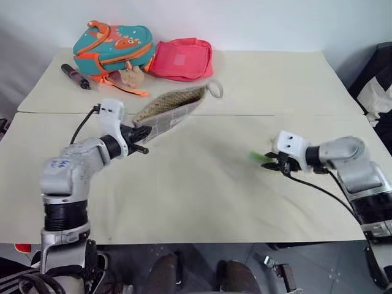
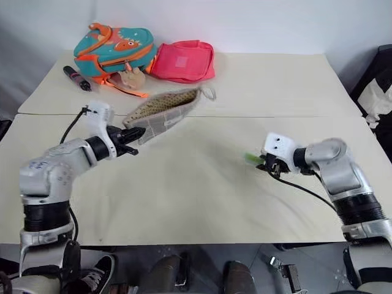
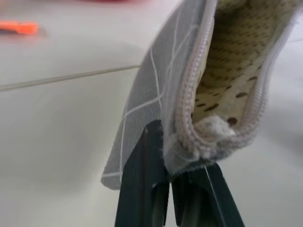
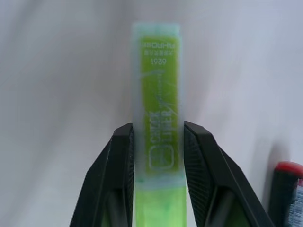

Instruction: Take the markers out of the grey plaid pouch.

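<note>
My left gripper [image 1: 142, 136] is shut on one end of the grey plaid pouch [image 1: 171, 110] and holds it tilted up above the table's left middle. The pouch's zip gapes open and shows a dotted lining [image 3: 232, 56]. On the right side of the table my right gripper [image 1: 267, 160] is shut on a lime green marker [image 4: 160, 118], which sticks out from between its fingers just above the tabletop. Beside that gripper, a dark marker with a red end [image 4: 286, 189] shows in the right wrist view.
At the back left of the table lie a teal-and-orange backpack [image 1: 113, 49], a pink-red pouch [image 1: 182, 59] and a thick black pen [image 1: 75, 76]. A seam [image 1: 275, 114] runs across the cream table. A dark object [image 1: 380, 86] stands off the right edge.
</note>
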`<act>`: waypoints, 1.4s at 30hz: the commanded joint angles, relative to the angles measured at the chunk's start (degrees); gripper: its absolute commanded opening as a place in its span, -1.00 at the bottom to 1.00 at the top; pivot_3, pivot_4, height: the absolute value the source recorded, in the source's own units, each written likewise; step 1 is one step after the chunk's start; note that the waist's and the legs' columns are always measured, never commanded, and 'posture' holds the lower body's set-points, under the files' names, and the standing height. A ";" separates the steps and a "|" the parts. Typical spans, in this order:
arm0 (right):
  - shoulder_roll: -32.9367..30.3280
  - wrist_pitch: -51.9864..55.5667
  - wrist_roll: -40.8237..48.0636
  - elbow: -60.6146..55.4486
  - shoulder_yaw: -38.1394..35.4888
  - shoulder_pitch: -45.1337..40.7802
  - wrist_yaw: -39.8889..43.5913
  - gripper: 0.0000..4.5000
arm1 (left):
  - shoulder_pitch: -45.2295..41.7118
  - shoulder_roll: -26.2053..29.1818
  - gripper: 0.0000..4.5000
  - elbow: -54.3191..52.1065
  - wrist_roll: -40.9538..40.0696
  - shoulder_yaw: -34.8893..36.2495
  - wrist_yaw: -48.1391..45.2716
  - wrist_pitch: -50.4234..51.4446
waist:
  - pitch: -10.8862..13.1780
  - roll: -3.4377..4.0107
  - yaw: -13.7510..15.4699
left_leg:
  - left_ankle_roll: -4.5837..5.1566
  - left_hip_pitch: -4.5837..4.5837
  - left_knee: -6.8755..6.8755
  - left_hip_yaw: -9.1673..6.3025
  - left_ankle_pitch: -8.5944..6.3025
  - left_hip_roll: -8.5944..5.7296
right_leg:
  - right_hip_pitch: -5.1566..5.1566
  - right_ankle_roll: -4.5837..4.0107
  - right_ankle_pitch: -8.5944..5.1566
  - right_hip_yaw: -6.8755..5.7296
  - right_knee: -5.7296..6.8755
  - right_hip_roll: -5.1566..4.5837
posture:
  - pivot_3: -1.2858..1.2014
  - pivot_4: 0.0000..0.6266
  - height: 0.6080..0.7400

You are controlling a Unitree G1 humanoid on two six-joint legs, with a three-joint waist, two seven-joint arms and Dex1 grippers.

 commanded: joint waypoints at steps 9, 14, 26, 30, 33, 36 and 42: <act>5.39 4.17 5.68 -3.06 -4.22 0.11 -2.12 0.22 | -4.88 -2.90 -1.00 2.05 -6.76 12.90 5.39 11.17 | 0.01 -0.03 -1.03 | -0.03 0.01 -0.01 -0.01 0.00 0.02 | -0.02 -0.01 0.00 0.09 0.01 0.03 | 0.03 -0.52 1.00; 8.03 3.69 8.43 -5.52 -5.60 -1.32 -2.65 0.82 | -4.35 -4.45 -1.00 -0.52 -10.38 20.71 6.10 24.25 | 0.01 -0.04 -1.09 | -0.02 0.00 0.00 0.00 0.00 -0.01 | -0.04 0.00 0.00 0.11 0.03 0.02 | 0.03 -0.52 1.00; 19.22 10.07 17.32 -13.48 -7.38 -0.03 -7.70 0.82 | 0.93 -9.14 -1.00 5.17 -18.99 45.94 19.16 27.44 | -0.01 -0.18 -1.24 | -0.13 0.04 0.00 0.03 -0.07 -0.01 | -0.14 -0.01 0.00 0.27 0.18 0.01 | 0.03 -0.52 1.00; 18.69 6.94 14.64 -12.08 -4.86 0.71 -7.48 0.84 | 4.15 -10.02 -0.53 3.29 -21.89 46.56 20.01 27.44 | -0.02 -0.23 -0.98 | -0.39 0.04 0.02 0.03 -0.22 -0.07 | -0.19 -0.01 0.00 0.63 0.34 -0.02 | 0.03 -0.52 1.00; 18.76 7.30 15.11 -11.59 -5.01 0.69 -7.13 0.84 | 4.86 -9.08 -0.16 2.33 -22.75 46.44 20.56 27.44 | -0.03 -0.27 -1.10 | -0.39 0.03 0.01 0.09 -0.23 -0.08 | -0.25 -0.01 0.00 0.74 0.35 0.00 | 0.03 -0.52 1.00; 18.47 6.66 14.66 -10.52 -4.89 0.72 -6.81 0.84 | 10.22 -4.29 0.26 -1.75 -20.10 40.35 17.58 25.67 | -0.06 -0.32 -1.50 | -0.46 0.04 -0.03 0.13 -0.27 -0.02 | -0.32 -0.01 0.00 0.81 0.38 0.06 | 0.03 -0.52 1.00; 16.57 7.37 15.89 -10.59 -6.58 1.81 -5.71 0.84 | 31.75 11.27 0.99 -14.00 -8.43 19.05 -1.39 -1.86 | -0.09 -0.35 -2.53 | -0.59 0.05 -0.19 0.46 -0.33 0.06 | -0.65 -0.14 -0.07 1.14 0.49 0.13 | 0.03 -0.52 1.00</act>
